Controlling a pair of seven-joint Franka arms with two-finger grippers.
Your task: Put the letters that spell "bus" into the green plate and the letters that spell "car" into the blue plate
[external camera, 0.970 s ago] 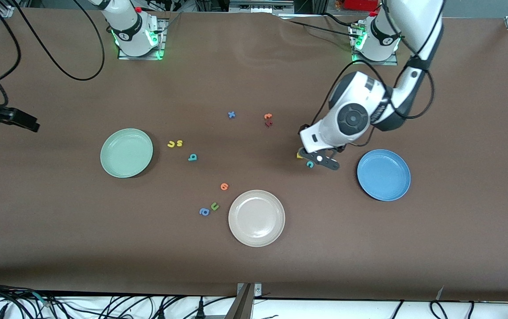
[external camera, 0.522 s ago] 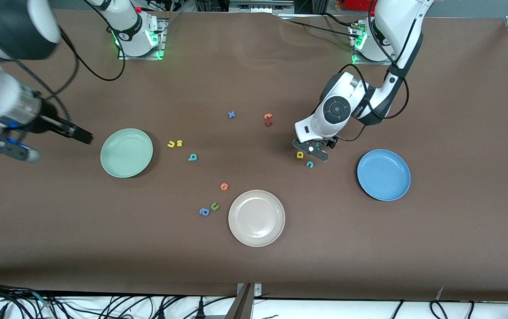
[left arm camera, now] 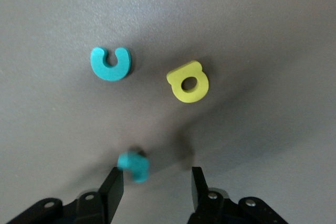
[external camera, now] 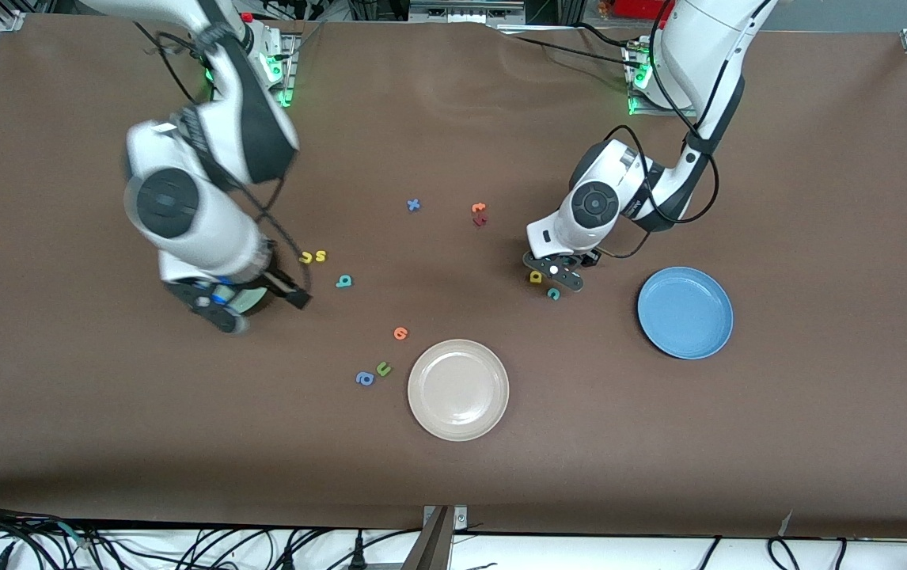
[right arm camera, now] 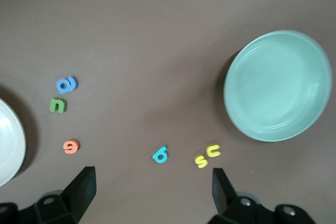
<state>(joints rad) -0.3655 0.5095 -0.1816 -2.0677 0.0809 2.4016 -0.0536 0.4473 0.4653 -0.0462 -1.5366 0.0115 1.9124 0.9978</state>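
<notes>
My left gripper (left arm camera: 152, 187) sits low over the table with its fingers (left arm camera: 113, 190) partly apart around the small teal r (left arm camera: 134, 165), not visibly pinching it; the teal c (left arm camera: 110, 64) and yellow a (left arm camera: 189, 81) lie just beside it, near the blue plate (external camera: 684, 312). My right gripper (right arm camera: 152, 190) hangs wide open and empty high above the table beside the green plate (right arm camera: 277, 85), with the teal b (right arm camera: 160, 155), yellow s (right arm camera: 201, 161) and yellow u (right arm camera: 213, 150) lying near that plate toward the table's middle.
</notes>
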